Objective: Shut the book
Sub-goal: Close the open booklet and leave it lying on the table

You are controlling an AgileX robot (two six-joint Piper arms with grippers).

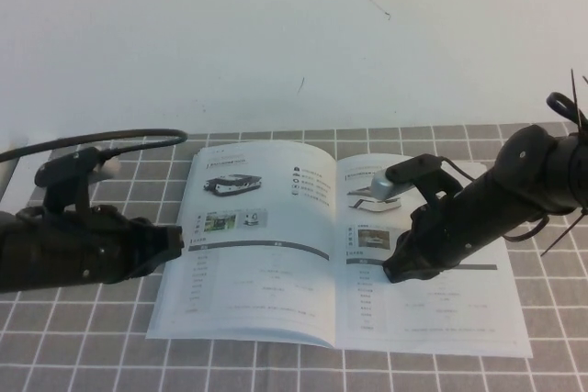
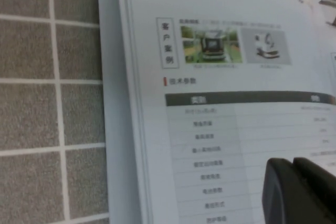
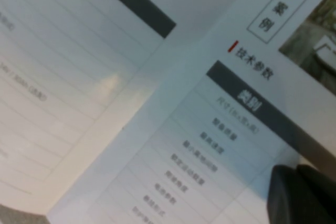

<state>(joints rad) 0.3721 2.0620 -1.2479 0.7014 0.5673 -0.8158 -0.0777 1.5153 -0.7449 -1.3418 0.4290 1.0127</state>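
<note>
The book (image 1: 266, 254) lies open and flat in the middle of the table (image 1: 83, 355), which is covered with a grey checked cloth. Its spine runs from 12 to 6 o'clock.

It looks like a thin, soft-covered brochure, probably light and floppy. The smooth pages would likely slide and bend rather than turn as a stiff board. The best place to take hold seems to be the free outer edge of one half. The layered page edges at 9 o'clock show plainly in the left wrist view. From there the half could be lifted and folded over the spine.

The left hand (image 1: 173, 245) sits low at the book's 9 o'clock edge. Its fingers (image 2: 302, 192) are pressed together and hold nothing. The right hand (image 1: 400, 270) rests on or just above the right page, just to the 3 o'clock side of the spine. Its fingers (image 3: 304, 195) are likewise together and empty.

The print is Chinese. A boxed vertical label reads 客户案例 beside small photographs. Below it is the heading 技术参数, marked with a red bar, and then a table under a dark band. The table's rows are too soft to read. No brand name can be made out.
</note>
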